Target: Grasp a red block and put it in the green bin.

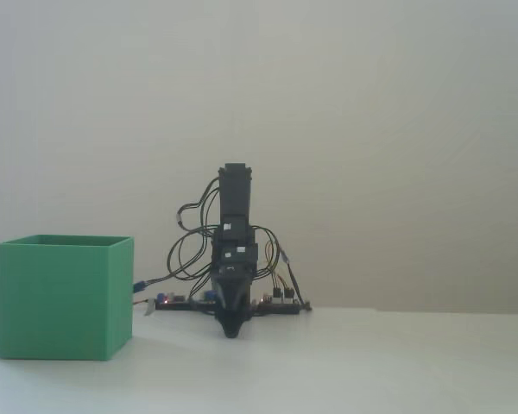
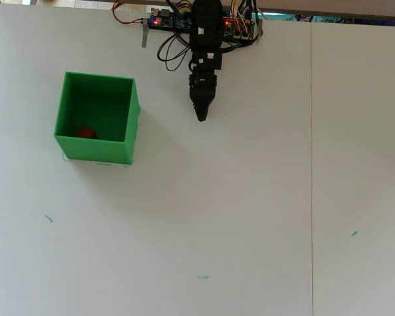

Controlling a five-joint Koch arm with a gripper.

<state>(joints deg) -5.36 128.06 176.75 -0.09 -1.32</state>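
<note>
The green bin (image 2: 130, 125) stands at the left of the white table in the overhead view, and its side wall (image 1: 60, 297) shows in the fixed view. The red block (image 2: 85, 132) lies inside the bin near its front-left corner; the fixed view hides it behind the wall. My gripper (image 2: 201, 116) rests folded in front of the arm's base, right of the bin and apart from it, its tips drawn together to a point with nothing held. It points down at the table (image 1: 231, 331) in the fixed view.
The arm's base with a circuit board and loose wires (image 2: 171, 23) sits at the table's far edge. A seam (image 2: 311, 164) runs down the table at the right. Small teal marks (image 2: 203, 277) dot the surface.
</note>
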